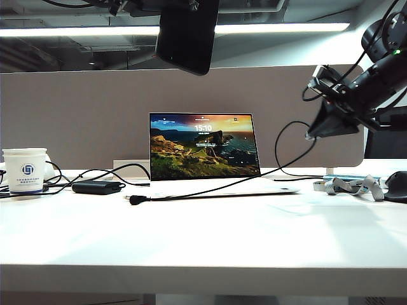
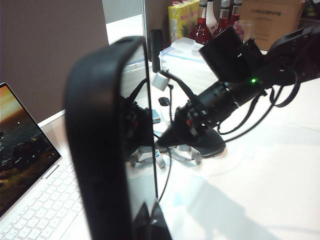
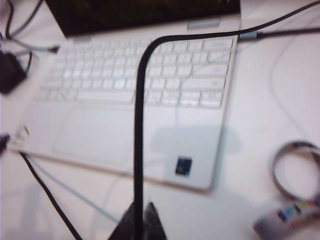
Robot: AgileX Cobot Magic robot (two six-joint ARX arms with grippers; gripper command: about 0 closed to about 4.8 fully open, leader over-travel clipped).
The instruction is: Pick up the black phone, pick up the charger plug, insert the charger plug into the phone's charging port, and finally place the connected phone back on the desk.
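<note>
Phone (image 1: 187, 35) upright in left end effector (image 2: 145, 220), right end effector (image 3: 139, 220) pinching cable (image 3: 139, 150)

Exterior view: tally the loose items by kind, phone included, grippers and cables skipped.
Black phone, held aloft in the shut left gripper: 1
Laptop: 1
Paper cup: 1
Power brick: 1
Lanyard strap: 1
Computer mouse: 1
Total: 6
The right gripper is shut on the black cable.
</note>
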